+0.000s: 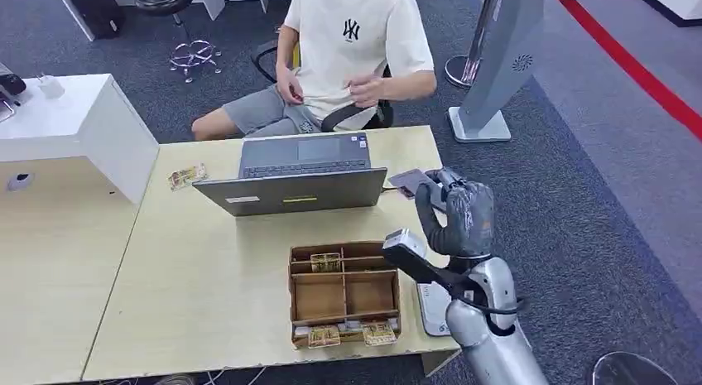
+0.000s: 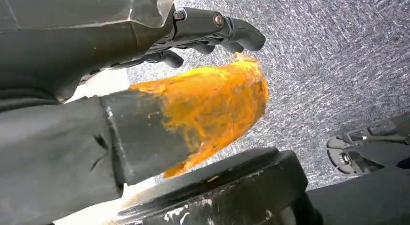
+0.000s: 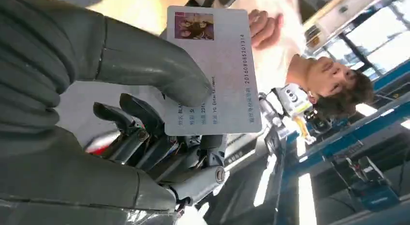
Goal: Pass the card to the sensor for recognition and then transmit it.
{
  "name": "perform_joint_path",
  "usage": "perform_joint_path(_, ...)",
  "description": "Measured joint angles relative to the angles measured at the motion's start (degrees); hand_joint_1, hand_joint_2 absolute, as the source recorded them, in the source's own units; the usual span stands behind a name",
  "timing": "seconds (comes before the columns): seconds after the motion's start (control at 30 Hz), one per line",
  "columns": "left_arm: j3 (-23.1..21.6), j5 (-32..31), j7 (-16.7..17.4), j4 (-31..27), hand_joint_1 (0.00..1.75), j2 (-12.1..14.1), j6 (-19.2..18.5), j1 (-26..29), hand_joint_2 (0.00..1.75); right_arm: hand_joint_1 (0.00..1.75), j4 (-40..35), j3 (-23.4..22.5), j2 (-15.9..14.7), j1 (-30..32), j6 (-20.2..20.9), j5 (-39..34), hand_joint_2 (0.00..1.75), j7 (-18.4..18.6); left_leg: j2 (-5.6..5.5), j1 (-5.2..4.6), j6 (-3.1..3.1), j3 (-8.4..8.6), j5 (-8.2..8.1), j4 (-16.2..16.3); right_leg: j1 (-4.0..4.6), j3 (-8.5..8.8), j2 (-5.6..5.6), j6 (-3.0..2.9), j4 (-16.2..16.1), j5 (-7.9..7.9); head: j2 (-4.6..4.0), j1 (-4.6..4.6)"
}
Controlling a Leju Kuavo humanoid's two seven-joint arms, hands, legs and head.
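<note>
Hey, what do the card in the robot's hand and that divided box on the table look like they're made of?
Card: likely smooth plastic, since it stays flat and stiff with a printed photo and text. Divided box: looks like brown cardboard or thin wood, matte, with thin partitions; the picture leaves it open.

You see a pale wooden table (image 1: 207,269); an open laptop (image 1: 302,176) sits on it; nearer than the laptop stands a compartmented cardboard box (image 1: 343,294); left of the laptop lies a card (image 1: 187,176).

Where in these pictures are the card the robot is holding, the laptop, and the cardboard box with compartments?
card (image 3: 220,65), right wrist view, on its pale printed face.
laptop (image 1: 302,160), head view, on its keyboard deck.
cardboard box (image 1: 293,295), head view, on its left outer wall.
</note>
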Motion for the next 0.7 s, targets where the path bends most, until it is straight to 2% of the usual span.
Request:
perform_joint_path(0.17, 0.1, 1.2, 0.0, 0.0, 0.00, 0.2, 0.5, 0.1, 0.00, 1.75, -8.2, 0.3, 0.8, 5.3, 4.9, -18.3, 1.75, -4.7, -0.01, 0.00, 0.00, -0.07, -0.01, 0.0, 0.00, -0.09, 0.00, 0.00, 0.0, -0.01, 0.00, -0.02)
perform_joint_path(0.37, 0.4, 2.4, -0.2, 0.0, 0.00, 0.2, 0.9, 0.2, 0.00, 1.75, -17.6, 0.7, 2.1, 12.9, 10.0, -32.1, 1.75, -9.0, -0.02, 0.00, 0.00, -0.17, -0.01, 0.0, 0.00, -0.18, 0.00, 0.02, 0.0, -0.02, 0.00, 0.00)
perform_joint_path(0.57, 1.3, 3.7, -0.8, 0.0, 0.00, 0.1, 1.7, 0.3, 0.00, 1.75, -22.7, -1.5, 2.7, 20.4, 12.8, -38.3, 1.75, -11.0, -0.01, -0.01, 0.01, -0.20, -0.03, 0.0, 0.00, -0.20, 0.00, 0.03, 0.0, -0.03, 0.02, -0.02)
perform_joint_path(0.7, 1.9, 4.2, -0.8, 0.0, 0.00, 0.2, 2.1, 0.4, 0.00, 1.75, -22.9, -5.5, 2.7, 23.9, 14.5, -39.4, 1.75, -10.3, -0.01, -0.01, 0.02, -0.22, -0.03, 0.0, -0.01, -0.20, 0.00, 0.03, 0.0, -0.02, 0.00, 0.00)
